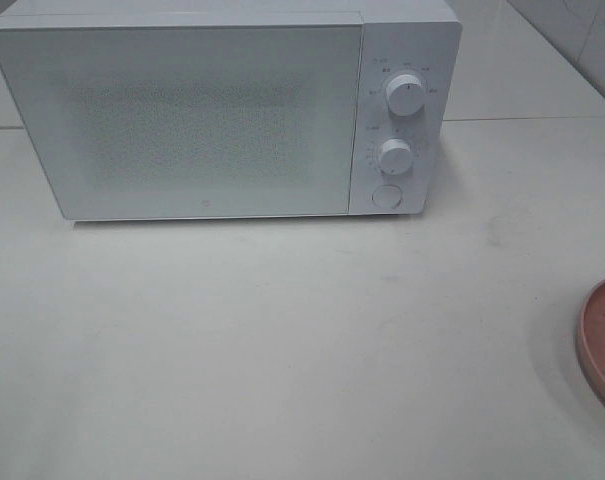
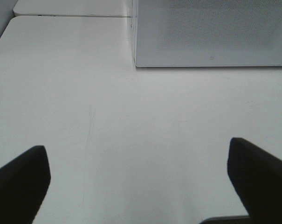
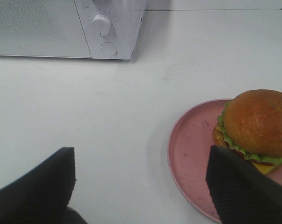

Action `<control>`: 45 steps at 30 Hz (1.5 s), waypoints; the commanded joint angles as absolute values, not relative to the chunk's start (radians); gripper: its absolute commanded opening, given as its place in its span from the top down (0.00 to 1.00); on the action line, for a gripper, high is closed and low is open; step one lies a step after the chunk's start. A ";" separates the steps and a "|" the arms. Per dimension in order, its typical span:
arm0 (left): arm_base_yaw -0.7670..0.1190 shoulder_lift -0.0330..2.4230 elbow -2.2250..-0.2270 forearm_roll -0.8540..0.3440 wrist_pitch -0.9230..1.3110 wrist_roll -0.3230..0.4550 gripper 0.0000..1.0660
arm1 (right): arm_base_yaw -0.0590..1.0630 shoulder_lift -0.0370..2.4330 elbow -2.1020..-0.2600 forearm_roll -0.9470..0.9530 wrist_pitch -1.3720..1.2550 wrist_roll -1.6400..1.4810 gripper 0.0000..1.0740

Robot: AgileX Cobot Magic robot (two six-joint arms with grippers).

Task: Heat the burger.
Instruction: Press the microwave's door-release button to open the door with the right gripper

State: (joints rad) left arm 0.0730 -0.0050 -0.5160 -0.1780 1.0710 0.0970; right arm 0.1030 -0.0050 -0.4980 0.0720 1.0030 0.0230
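A white microwave oven (image 1: 182, 110) is seen from above, set at the back of a pale table (image 1: 282, 360). Its door (image 1: 177, 120) is shut, and the speckled window is too frosted for anything inside to be made out. A control panel is placed on the side of the microwave beside the door. It carries an upper knob (image 1: 406, 96), a lower knob (image 1: 393, 156) and a round button (image 1: 386, 195) beneath them.

The burger (image 3: 257, 123) is shown only in the right wrist view. It is set on a round pink plate (image 3: 192, 154), which lies on the table in front of the microwave, off to the control panel side and well apart from it. A glossy brown bun, frilly green lettuce and a yellow slice under it can be made out. In the high view only the plate's rim is caught, at the picture's edge.

The right end effector (image 3: 141, 154) is held wide open above the table, in front of the microwave. Bare table and part of the plate are seen between its dark fingers (image 3: 38, 191), and one finger is placed just beside the plate and burger. Whether that finger touches them cannot be told.

The left end effector (image 2: 136, 147) is likewise spread wide with nothing gripped, and it is pointed toward the door side of the microwave.
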 commanded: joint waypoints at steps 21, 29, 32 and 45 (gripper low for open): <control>0.074 -0.030 -0.515 -0.186 1.071 0.091 0.08 | 0.096 0.235 -0.543 0.070 0.788 0.025 0.30; 0.074 -0.030 -0.515 -0.186 1.071 0.091 0.08 | 0.096 0.355 -0.542 0.070 0.672 0.025 0.30; 0.074 -0.030 -0.515 -0.186 1.071 0.091 0.08 | 0.096 0.412 -0.537 0.070 0.605 0.025 0.30; 0.074 -0.030 -0.515 -0.186 1.071 0.091 0.08 | 0.096 0.578 -0.537 0.070 0.336 0.025 0.30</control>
State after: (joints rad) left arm 0.0730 -0.0050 -0.5160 -0.1780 1.0710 0.0970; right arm 0.1030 0.5750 -0.5340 0.0720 0.3620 0.0230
